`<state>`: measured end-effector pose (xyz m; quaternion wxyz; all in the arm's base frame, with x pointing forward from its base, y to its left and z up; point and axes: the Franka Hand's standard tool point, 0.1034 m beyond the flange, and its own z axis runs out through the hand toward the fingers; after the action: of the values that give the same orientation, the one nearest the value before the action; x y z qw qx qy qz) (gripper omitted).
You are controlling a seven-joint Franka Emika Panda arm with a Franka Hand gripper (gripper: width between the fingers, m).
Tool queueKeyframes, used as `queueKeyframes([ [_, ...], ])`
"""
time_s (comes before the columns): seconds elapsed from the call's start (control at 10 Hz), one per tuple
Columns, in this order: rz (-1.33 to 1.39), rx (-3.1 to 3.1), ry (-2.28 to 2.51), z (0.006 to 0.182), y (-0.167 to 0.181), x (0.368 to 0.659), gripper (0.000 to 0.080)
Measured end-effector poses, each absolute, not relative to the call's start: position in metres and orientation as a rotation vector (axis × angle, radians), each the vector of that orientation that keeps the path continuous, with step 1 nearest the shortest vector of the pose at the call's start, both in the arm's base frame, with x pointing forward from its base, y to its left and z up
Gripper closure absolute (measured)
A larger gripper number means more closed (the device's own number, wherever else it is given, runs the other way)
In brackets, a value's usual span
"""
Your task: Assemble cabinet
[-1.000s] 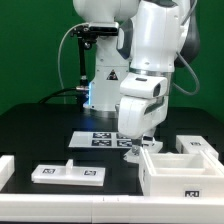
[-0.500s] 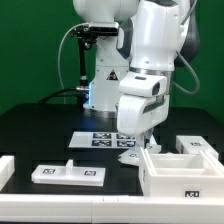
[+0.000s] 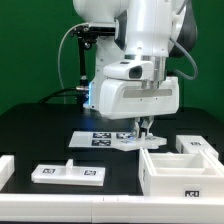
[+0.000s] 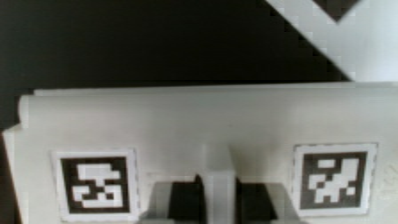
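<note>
The cabinet's white box body (image 3: 180,172) stands open-topped at the exterior view's right front. My gripper (image 3: 146,129) is just behind its far left corner, shut on a small white cabinet panel (image 3: 130,142) and holding it tilted a little above the table. In the wrist view this panel (image 4: 196,125) fills the lower part of the frame, with two square tags on it, and my gripper (image 4: 215,205) pinches a ridge between them. A flat white panel with tags (image 3: 68,173) lies at the left front. A white block (image 3: 196,147) sits behind the box body.
The marker board (image 3: 98,138) lies on the black table behind the held panel. A white bar (image 3: 8,167) lies at the exterior view's far left edge. The white robot pedestal (image 3: 100,85) stands at the back. A white edge (image 4: 338,25) crosses the wrist view's corner.
The wrist has risen and turned, so its broad face now points at the camera. The small white panel has come up off the table with the gripper.
</note>
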<state>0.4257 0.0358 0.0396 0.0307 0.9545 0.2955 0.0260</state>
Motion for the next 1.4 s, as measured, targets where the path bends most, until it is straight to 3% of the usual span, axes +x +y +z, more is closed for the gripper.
queueKeyframes([
  [0.3, 0.071, 3.049, 0.525, 0.042, 0.033, 0.425, 0.0737],
  [0.6, 0.096, 3.113, -0.149, 0.063, 0.052, 0.438, 0.0737],
  [0.9, 0.087, 3.11, -0.355, 0.06, 0.052, 0.436, 0.0737],
  [1.2, 0.001, 2.958, -1.078, 0.068, 0.047, 0.444, 0.0736],
  [1.4, -0.01, 2.902, -1.234, 0.066, 0.051, 0.441, 0.0735],
])
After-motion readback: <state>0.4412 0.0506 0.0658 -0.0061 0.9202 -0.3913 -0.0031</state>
